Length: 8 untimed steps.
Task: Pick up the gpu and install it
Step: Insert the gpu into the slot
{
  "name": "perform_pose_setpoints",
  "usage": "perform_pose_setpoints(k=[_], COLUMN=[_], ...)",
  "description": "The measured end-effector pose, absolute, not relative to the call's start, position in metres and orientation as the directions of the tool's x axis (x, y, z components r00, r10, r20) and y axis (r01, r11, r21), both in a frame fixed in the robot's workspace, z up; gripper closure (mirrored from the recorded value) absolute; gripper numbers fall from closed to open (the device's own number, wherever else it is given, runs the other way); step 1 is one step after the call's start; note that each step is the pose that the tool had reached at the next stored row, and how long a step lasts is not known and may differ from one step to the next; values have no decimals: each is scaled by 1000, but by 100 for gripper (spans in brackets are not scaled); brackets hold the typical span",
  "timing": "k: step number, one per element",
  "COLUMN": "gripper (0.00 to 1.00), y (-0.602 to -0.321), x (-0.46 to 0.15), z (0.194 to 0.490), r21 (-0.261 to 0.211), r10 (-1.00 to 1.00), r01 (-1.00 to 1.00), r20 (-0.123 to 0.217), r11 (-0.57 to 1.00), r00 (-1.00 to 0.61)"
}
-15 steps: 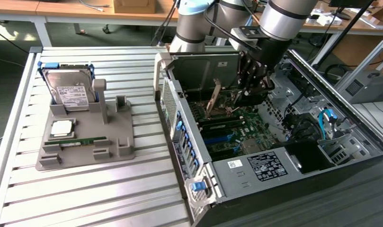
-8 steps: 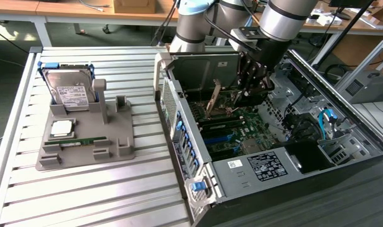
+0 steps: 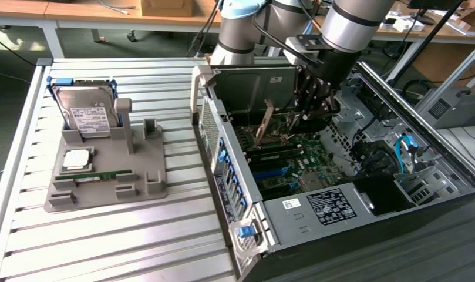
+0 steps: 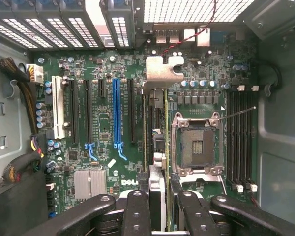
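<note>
The open computer case [image 3: 331, 194] fills the right half of the exterior view, lying on its side on the slatted aluminium table [image 3: 104, 247], its motherboard [image 3: 292, 158] facing up. My arm [image 3: 347, 23] comes down from the top of that frame into the case, and my gripper [image 3: 312, 114] sits in the upper middle of the frame, just above the board.

My jaws are clamped on the gpu [image 3: 262, 126], which I hold edge-on: in the exterior view it shows as a thin tan-edged card slanting just to the left of my fingers, over the upper part of the motherboard. In the wrist view my gripper [image 4: 160, 209] lies along the lower edge of the frame, and the gpu [image 4: 160, 128] runs up the centre as a narrow strip, with its silver metal bracket [image 4: 162, 73] at the far end, above centre. The card hangs between the black expansion slots and the bare CPU socket [image 4: 196, 145]; I cannot tell whether it touches the board.

On the left of the exterior view a grey parts tray [image 3: 104, 176] stands well apart from the case, holding a hard drive [image 3: 84, 114] upright, a processor chip [image 3: 77, 158] and a memory stick [image 3: 92, 175].
</note>
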<state>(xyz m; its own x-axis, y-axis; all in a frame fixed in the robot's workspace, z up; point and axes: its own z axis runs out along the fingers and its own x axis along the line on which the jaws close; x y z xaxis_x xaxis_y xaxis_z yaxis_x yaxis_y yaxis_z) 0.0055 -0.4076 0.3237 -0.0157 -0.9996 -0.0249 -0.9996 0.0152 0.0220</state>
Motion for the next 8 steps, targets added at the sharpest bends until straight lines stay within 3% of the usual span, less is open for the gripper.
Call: perform_pose_setpoints(k=[8], gripper=[73], y=[-408], x=[5], z=[322], r21=[22], r10=[-1000], r01=[-1000], r20=[-25], r11=[15], r00=[-16])
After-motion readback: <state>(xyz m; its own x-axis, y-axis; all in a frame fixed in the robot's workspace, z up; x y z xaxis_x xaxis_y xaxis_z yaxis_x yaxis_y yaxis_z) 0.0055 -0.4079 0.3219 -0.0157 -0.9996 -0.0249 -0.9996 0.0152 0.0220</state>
